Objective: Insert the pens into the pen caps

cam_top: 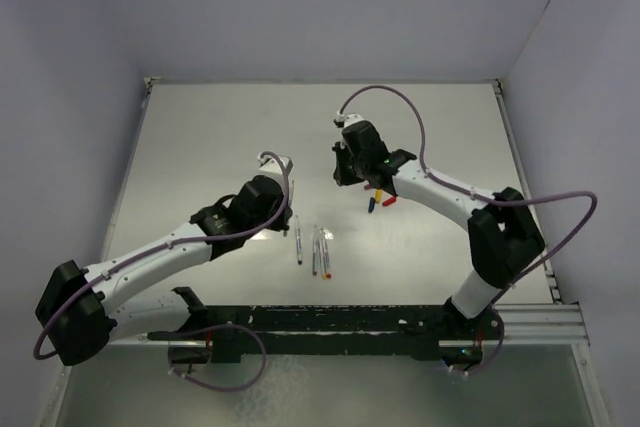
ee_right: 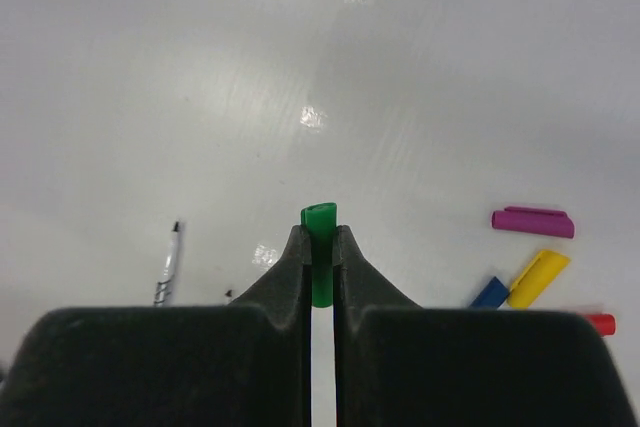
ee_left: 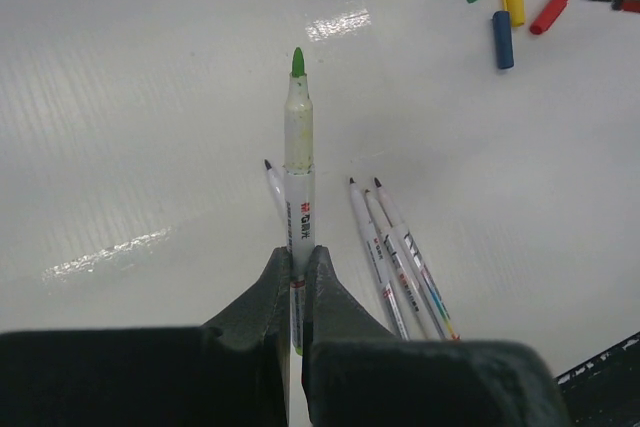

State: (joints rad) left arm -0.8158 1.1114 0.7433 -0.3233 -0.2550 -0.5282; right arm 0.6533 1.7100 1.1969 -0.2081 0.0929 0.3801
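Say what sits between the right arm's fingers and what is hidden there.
A green cap is pinched between the fingers, its top end poking out past their tips. The fingers cover its sides, and its lower end cannot be made out.

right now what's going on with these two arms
The left tool is shut on a thin white marker pen with a green tip, which is uncapped. The right tool pinches the small green plastic cap. Pen and cap are not yet joined. Four more white pens lie on the table. The magenta cap, yellow cap, blue cap and red cap lie loose near the right tool.
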